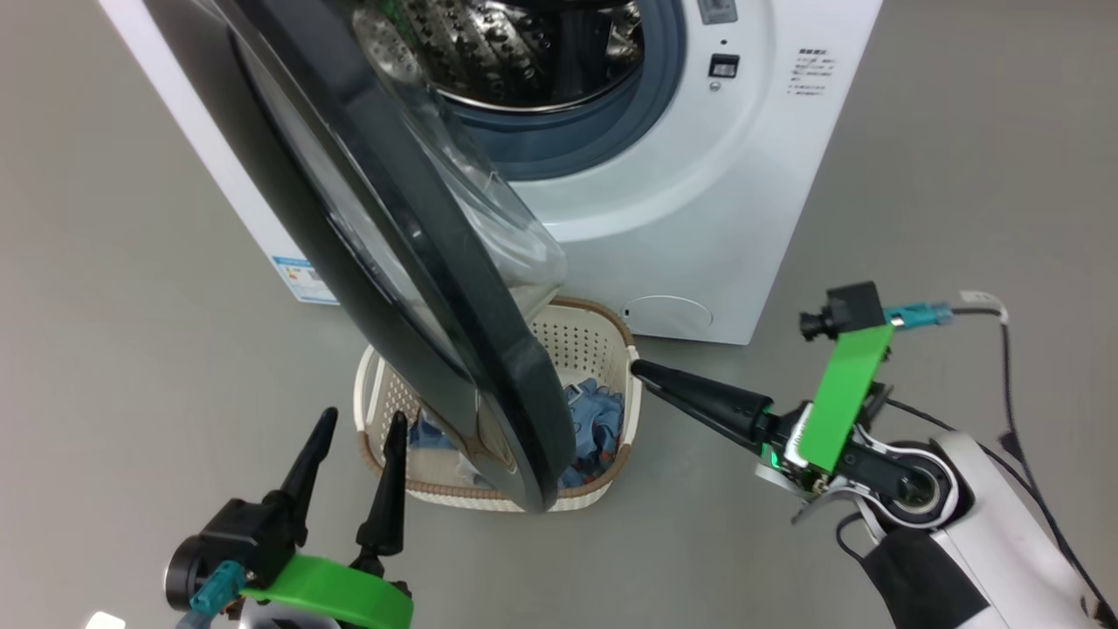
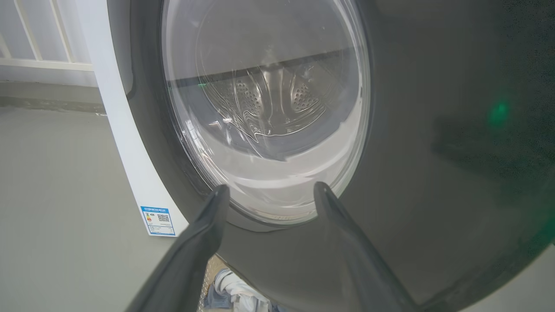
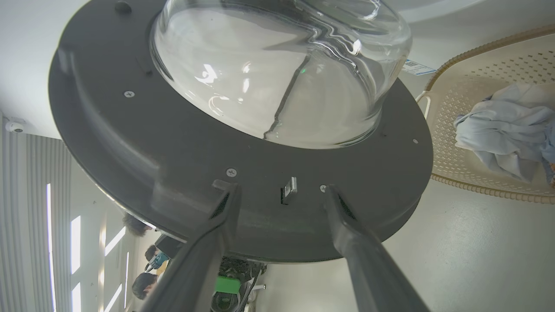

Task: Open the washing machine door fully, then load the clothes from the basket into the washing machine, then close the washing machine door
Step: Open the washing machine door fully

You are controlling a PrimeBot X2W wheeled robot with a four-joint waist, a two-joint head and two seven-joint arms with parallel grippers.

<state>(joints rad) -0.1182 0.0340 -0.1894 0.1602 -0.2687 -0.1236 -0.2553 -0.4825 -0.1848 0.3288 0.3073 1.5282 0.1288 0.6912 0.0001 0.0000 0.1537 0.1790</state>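
Black left fingers spread, aimed at door front; right fingers spread, facing door's inside.

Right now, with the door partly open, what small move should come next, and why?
Probably push the washing machine door further left with the open right gripper: its fingers face the door's inner rim, and the door hangs over the basket, partly covering the clothes.

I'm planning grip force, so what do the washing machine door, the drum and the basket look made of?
Washing machine door: dark moulded plastic rim, semi-gloss, with screws on its inner face; the bulging window is clear and warps reflections, likely glass. Drum: shiny perforated metal, probably steel. Basket: matte cream plastic with punched holes; its brown woven-look rim is probably moulded too.
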